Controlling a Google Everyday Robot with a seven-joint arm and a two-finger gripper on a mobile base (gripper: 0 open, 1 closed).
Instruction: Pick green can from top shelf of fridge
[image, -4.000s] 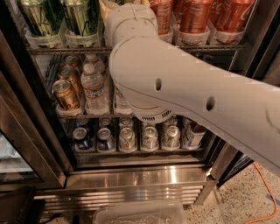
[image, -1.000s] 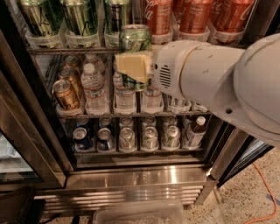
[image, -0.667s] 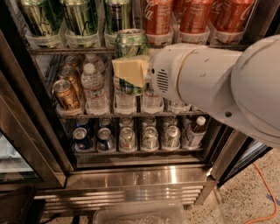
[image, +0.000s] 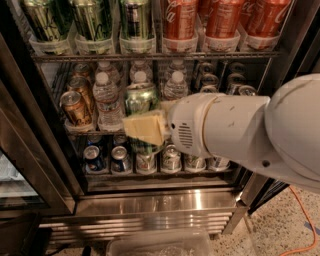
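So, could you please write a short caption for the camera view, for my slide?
Robot hand gripping the green can in front of the fridge, below the top shelf.

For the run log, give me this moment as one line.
gripper: shut on green can, in front of water bottles | top shelf: other cans standing | fridge: open

speckled terrazzo floor (image: 272, 231) w/ orange cable (image: 303, 212)
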